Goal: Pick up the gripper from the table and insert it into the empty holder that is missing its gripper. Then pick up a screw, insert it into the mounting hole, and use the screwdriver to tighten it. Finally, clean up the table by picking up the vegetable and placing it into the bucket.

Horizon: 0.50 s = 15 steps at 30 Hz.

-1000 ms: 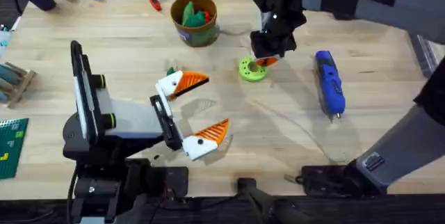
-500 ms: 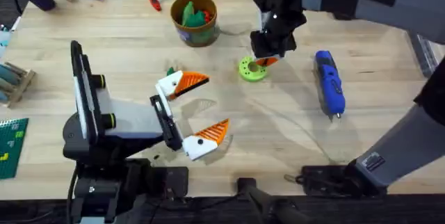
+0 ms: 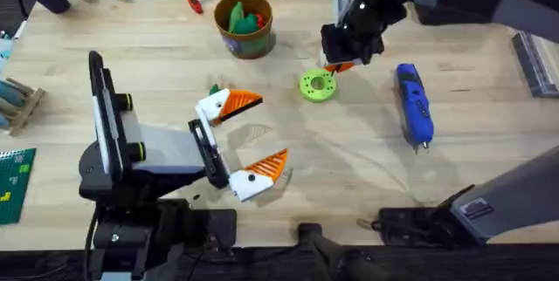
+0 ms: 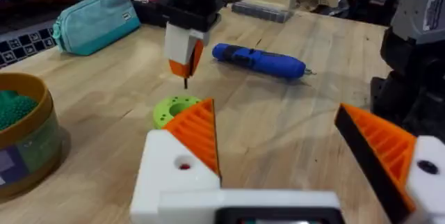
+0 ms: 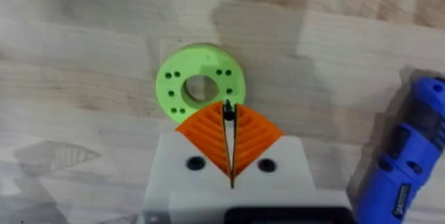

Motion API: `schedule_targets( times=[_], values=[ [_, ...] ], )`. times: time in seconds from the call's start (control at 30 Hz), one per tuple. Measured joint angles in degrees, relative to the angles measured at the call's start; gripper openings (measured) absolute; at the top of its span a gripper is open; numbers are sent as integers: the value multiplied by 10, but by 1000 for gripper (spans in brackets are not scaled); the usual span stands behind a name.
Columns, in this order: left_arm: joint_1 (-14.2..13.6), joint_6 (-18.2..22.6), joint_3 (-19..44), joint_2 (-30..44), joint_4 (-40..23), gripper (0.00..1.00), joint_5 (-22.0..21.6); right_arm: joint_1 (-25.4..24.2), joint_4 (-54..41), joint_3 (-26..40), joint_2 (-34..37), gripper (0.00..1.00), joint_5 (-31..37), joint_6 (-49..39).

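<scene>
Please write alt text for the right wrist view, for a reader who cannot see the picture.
The right gripper, with orange ribbed pads on white fingers, is shut on a small dark screw and hangs above a green ring with small holes, which lies on a wooden table. Part of a blue screwdriver lies beside it.

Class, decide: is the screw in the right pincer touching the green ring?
Apart. The left wrist view shows the right pincer holding the screw above the green ring, with bare table between them.
</scene>
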Motion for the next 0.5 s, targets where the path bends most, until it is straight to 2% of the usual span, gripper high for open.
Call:
schedule_targets(
  times=[0.23, 0.5],
  values=[
    [0, 0, 0, 0, 0, 986, 0, 0, -57, 23, -28, 6, 0, -23],
    [0, 0, 0, 0, 0, 986, 0, 0, -184, 168, -51, 6, 0, -94]
  ],
)
